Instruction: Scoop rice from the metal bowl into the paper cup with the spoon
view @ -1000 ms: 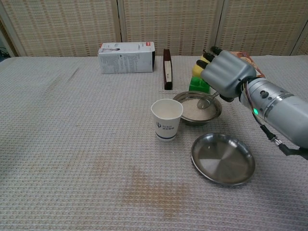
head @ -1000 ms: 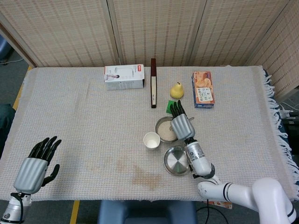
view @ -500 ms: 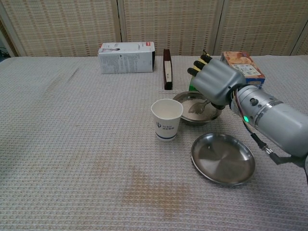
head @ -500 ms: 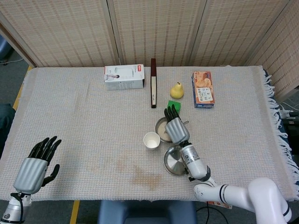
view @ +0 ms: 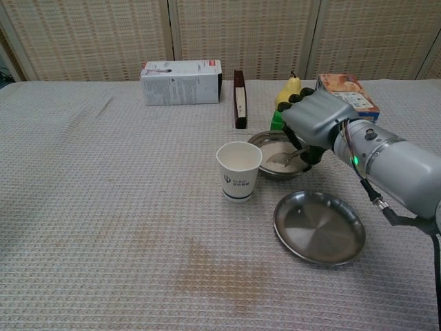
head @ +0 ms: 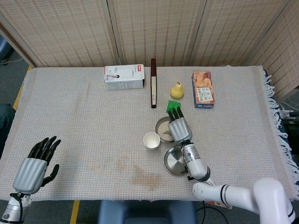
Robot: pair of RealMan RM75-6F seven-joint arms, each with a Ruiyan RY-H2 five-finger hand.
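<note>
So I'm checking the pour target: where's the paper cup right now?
In the chest view the paper cup stands upright near table centre, just left of the metal bowl of rice, up-left of the empty metal plate.

Spoon (view: 280,159) dips into rice-filled metal bowl (view: 265,147) beside upright paper cup (view: 238,170).

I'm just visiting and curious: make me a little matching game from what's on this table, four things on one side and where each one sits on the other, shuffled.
Things:
1. paper cup
2. spoon
3. metal plate
4. pear

Places:
A. at the back, behind the green block
B. nearest the table's front edge, empty
C. in the right hand, its tip in the metal bowl of rice
D. just left of the metal bowl, upright

Pairs: 1-D, 2-C, 3-B, 4-A
</note>
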